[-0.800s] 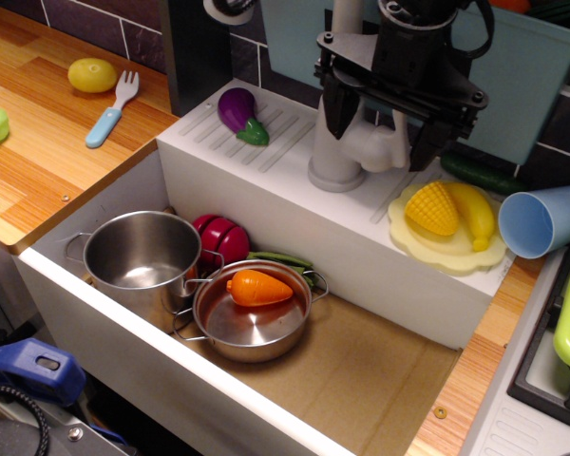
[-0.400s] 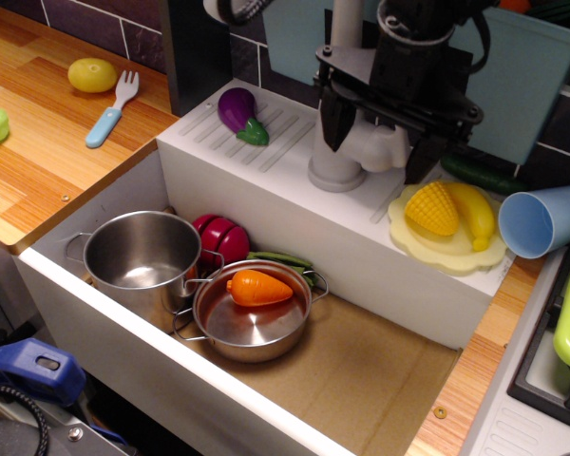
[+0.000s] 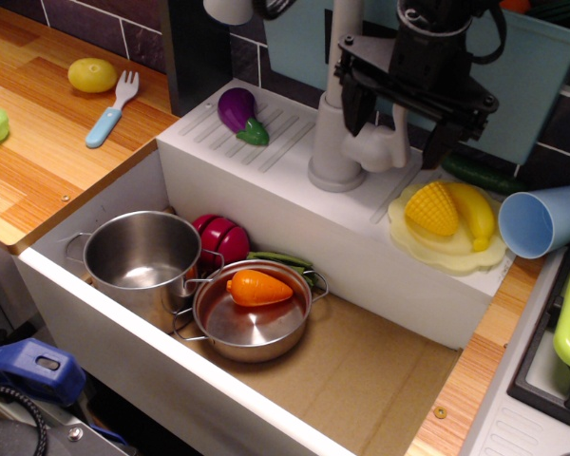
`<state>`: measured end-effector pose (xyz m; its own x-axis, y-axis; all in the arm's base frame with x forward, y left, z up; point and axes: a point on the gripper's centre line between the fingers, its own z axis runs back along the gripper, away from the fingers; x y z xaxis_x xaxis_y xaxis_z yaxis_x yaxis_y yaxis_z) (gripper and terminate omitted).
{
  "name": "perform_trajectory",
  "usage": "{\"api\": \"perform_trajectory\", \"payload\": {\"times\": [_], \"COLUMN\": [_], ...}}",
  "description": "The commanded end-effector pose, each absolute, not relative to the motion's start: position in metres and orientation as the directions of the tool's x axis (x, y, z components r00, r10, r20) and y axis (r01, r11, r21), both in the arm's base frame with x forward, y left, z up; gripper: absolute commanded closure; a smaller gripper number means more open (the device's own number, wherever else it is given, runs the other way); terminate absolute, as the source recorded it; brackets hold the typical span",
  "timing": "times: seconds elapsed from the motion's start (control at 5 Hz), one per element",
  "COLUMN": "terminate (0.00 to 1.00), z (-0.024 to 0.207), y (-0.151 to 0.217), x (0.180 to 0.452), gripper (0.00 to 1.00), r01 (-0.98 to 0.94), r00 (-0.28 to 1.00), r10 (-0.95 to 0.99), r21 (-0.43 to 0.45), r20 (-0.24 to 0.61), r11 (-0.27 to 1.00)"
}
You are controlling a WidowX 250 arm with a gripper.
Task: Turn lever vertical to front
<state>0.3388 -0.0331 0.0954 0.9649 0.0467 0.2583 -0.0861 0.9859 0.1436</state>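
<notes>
The grey toy faucet [image 3: 335, 142] stands on the white ledge behind the sink. The lever [image 3: 398, 144] is a slim light-grey paddle on the rounded boss at the faucet's right side, standing roughly upright. My black gripper [image 3: 394, 123] hangs over it from above, open. Its left finger [image 3: 353, 103] is by the faucet column and its right finger [image 3: 434, 142] is to the right of the lever. The jaws straddle the lever without closing on it. The lever's top is partly hidden by the gripper body.
A purple eggplant [image 3: 237, 112] lies on the ledge's left. A yellow plate [image 3: 444, 249] with corn and banana and a blue cup [image 3: 541, 220] sit at the right. The sink [image 3: 389, 370] holds a steel pot [image 3: 142, 252] and a pan [image 3: 252, 318] with a carrot.
The gripper has risen and shifted a little to the right, away from the faucet base. The lever looks the same. Nothing else moved.
</notes>
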Motion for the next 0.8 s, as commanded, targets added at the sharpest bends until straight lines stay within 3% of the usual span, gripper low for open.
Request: {"api": "perform_trajectory", "payload": {"times": [0.0,0.4,0.6], "terminate": [0.00,0.00,0.00], "z": [0.110,0.114,0.116], "y": [-0.028,-0.025,-0.026], "x": [0.361,0.374,0.375], "gripper": [0.00,0.00,1.00], "r01": [-0.057,-0.029,-0.048], "r00": [0.945,0.948,0.948], "r10": [0.010,-0.015,0.002], "r21": [0.136,0.133,0.137], "r20": [0.327,0.318,0.319], "r11": [0.989,0.991,0.989]}}
